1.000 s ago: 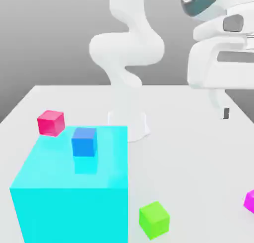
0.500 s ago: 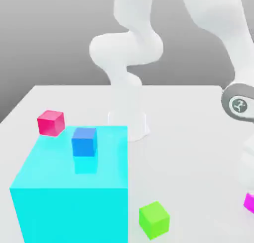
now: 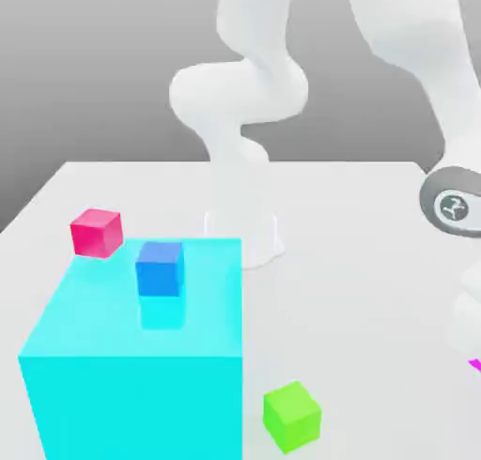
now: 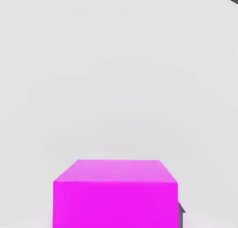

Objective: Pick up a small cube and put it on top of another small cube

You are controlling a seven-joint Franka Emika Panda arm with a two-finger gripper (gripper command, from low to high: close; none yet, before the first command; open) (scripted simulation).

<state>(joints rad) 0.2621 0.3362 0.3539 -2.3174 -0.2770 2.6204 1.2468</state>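
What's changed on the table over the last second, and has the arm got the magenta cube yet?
The arm swung down from high at the exterior view's right to the magenta cube at the table's edge, and now hides most of it. The gripper shut; the hand view has the cube right at the fingers, so a grasp looks likely. The pink-red cube, blue cube, cyan block and green cube stayed put.

White robot arm [image 3: 413,54] bent low at exterior view's right edge. Small blue cube [image 3: 159,268] on big cyan block [image 3: 141,355]; pink-red cube [image 3: 96,233] behind, green cube [image 3: 292,416] near front. Magenta sliver [image 3: 475,364] at right edge.
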